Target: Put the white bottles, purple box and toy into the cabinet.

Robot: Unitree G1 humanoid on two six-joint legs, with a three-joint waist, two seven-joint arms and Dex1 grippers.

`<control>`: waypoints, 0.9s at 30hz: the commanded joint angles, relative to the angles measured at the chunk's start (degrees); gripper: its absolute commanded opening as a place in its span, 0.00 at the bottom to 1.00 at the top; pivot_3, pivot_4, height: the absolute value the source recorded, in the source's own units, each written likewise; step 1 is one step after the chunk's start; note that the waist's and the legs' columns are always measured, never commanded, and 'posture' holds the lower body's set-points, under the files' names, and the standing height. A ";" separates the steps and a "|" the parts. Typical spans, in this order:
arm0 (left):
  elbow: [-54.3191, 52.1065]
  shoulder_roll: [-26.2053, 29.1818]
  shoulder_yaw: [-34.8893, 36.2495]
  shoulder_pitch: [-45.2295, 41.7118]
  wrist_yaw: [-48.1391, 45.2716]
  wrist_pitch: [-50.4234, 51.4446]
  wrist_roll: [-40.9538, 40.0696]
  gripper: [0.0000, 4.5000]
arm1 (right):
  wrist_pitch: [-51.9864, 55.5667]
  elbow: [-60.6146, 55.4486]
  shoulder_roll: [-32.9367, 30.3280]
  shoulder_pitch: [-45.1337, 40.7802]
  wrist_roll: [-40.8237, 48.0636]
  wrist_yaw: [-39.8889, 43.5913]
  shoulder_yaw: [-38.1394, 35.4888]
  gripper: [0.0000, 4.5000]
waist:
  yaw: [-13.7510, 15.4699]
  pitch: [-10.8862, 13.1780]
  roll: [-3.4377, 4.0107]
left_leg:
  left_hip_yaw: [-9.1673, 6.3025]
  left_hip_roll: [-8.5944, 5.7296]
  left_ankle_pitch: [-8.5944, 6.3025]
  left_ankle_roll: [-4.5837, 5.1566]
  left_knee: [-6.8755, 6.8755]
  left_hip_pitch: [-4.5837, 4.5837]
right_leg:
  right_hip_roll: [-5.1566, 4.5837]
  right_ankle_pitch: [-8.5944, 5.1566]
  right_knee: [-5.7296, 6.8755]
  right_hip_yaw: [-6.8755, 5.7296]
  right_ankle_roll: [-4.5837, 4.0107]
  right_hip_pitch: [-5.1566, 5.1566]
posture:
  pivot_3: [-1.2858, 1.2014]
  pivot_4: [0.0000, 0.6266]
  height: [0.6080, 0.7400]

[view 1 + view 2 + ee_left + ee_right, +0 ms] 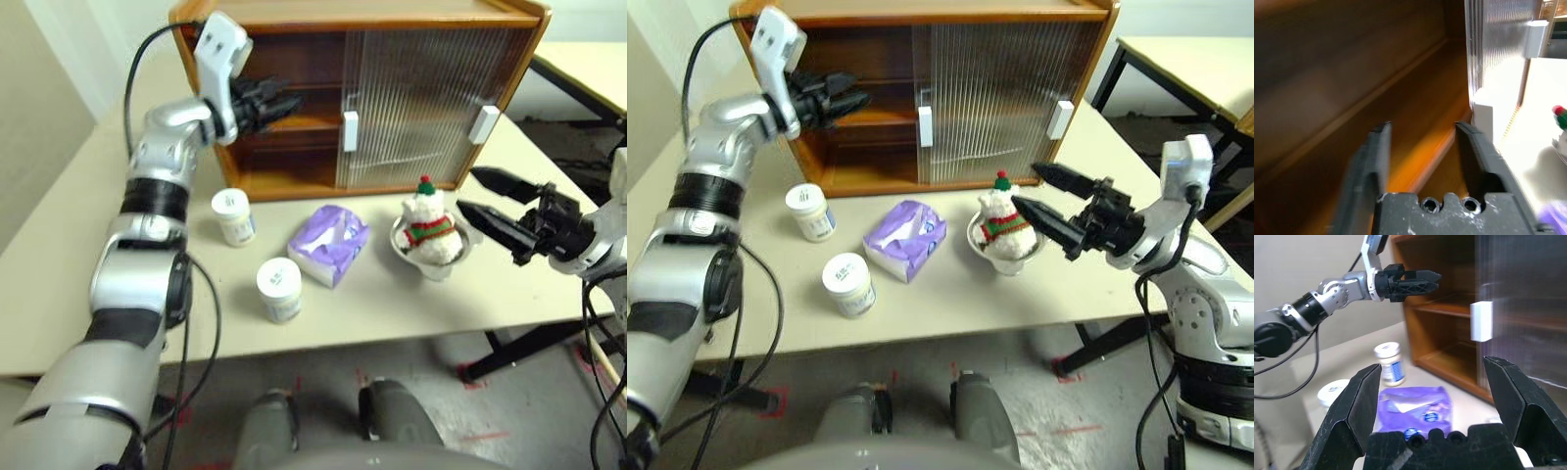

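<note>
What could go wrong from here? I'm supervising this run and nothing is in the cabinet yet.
1. The toy sits loose in its bowl; the open right gripper beside it could tip it out.
2. The cabinet is open only on its left half, where the left gripper hangs, so the arms may crowd each other.
3. The purple box is soft and may slip.

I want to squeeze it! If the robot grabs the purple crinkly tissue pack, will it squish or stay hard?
The soft lavender-purple tissue pack would probably squish: its wrapper already looks wrinkled and puffy. It is likely light for its size, being a soft pack. It lies flat on the pale table, so it should not roll, though its smooth film might slip between fingers.
</note>
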 commanded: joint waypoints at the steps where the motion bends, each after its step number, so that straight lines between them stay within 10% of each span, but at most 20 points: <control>1: -10.42 5.77 2.91 4.23 -2.67 8.31 -4.31 0.95 | 0.87 1.85 -0.58 -1.47 -0.68 1.81 1.81 1.00 | 0.39 0.02 -0.02 | 0.00 0.05 0.00 0.00 0.03 -0.01 | 0.02 -0.01 0.01 -0.01 -0.01 0.00 | 0.51 0.00 1.00; 6: -23.19 14.49 8.67 18.95 -4.17 15.92 -9.34 1.00 | 1.02 3.07 0.71 -4.59 -1.16 2.29 4.03 1.00 | 0.88 -0.06 0.10 | 0.05 0.13 0.00 0.00 0.02 0.05 | 0.01 -0.03 0.03 -0.01 -0.05 0.02 | 0.52 0.00 1.00; 15: -33.37 9.97 12.24 39.43 2.11 15.32 -13.27 1.00 | 1.00 3.97 1.47 -5.57 -1.71 2.90 5.31 1.00 | 4.21 -0.04 0.03 | 0.14 0.23 -0.01 -0.02 0.08 0.09 | -0.11 -0.51 0.16 -0.07 -0.99 0.01 | 0.52 0.00 1.00; 27: -25.89 6.45 4.63 41.82 3.39 5.96 -9.06 1.00 | 1.56 2.76 1.29 -5.08 -1.40 2.43 4.90 1.00 | 5.11 -0.04 0.07 | 0.21 0.27 -0.01 -0.03 0.01 0.04 | -0.13 -0.47 0.15 -0.12 -1.08 -0.10 | 0.52 0.00 1.00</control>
